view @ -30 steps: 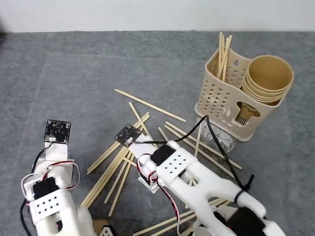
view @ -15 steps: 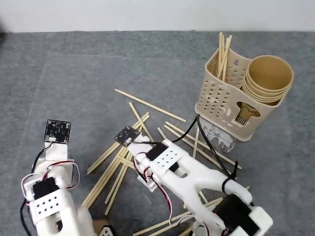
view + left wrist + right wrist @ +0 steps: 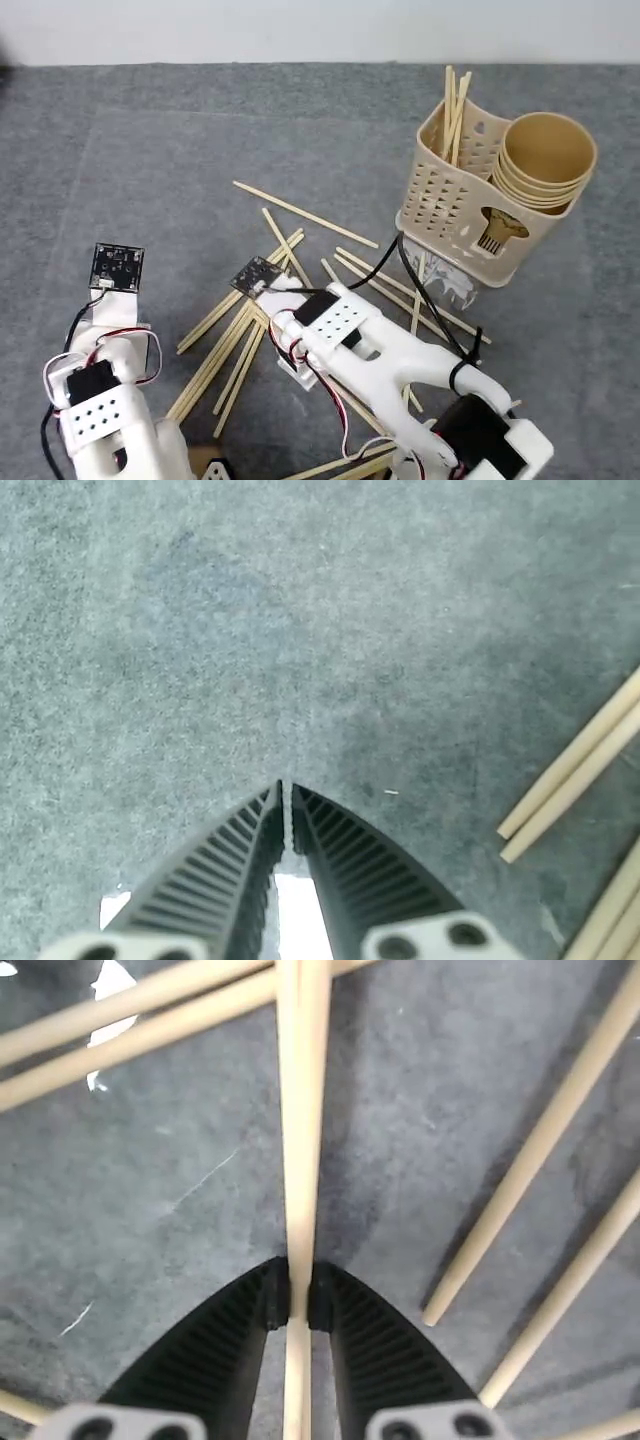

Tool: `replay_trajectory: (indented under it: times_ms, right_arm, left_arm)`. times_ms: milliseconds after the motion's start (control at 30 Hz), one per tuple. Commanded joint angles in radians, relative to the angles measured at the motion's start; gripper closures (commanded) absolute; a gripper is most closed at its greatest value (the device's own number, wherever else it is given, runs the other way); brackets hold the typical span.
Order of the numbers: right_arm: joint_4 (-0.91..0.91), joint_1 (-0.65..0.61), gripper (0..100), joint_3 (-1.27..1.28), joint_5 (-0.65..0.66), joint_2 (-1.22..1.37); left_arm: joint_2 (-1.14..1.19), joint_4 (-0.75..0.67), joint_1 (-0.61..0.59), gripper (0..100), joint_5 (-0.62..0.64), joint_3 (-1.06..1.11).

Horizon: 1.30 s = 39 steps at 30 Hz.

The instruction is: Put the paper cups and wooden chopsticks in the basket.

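So the right gripper (image 3: 298,1298) is pinched shut on a wooden chopstick (image 3: 302,1110) jutting ahead of its tips; on such a narrow pinch it could swivel and miss the basket (image 3: 445,190), well beyond.

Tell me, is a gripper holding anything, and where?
The right gripper pinches a chopstick along its shaft; the left gripper holds nothing.

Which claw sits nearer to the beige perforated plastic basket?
Right. The right claw, shut on a wooden chopstick, is in the scattered pile next to the beige plastic basket; the left claw is over bare grey mat, farther off.
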Motion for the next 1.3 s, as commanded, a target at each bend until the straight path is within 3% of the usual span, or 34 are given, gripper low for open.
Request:
replay_trajectory:
  times_ms: [0,400,733,1000,1267]
  right_arm:
    - [0.091,0.038,97.2,-0.120,-0.005,-0.007]
    - [0.374,0.110,99.1,-0.443,-0.005,-0.018]
    - [0.524,0.213,99.1,-0.698,-0.003,-0.239]
    - [0.490,0.392,99.1,-0.896,-0.003,-0.328]
    - [0.101,0.607,99.1,-0.970,-0.012,-0.332]
  left_arm:
    - [-0.018,-0.025,0.005,98,-0.008,-0.008]
    - [-0.018,-0.025,0.005,98,-0.008,-0.008]
    - [-0.018,-0.025,0.005,98,-0.008,-0.008]
    - [-0.018,-0.025,0.005,98,-0.008,-0.008]
    - [-0.018,-0.025,0.005,98,-0.008,-0.008]
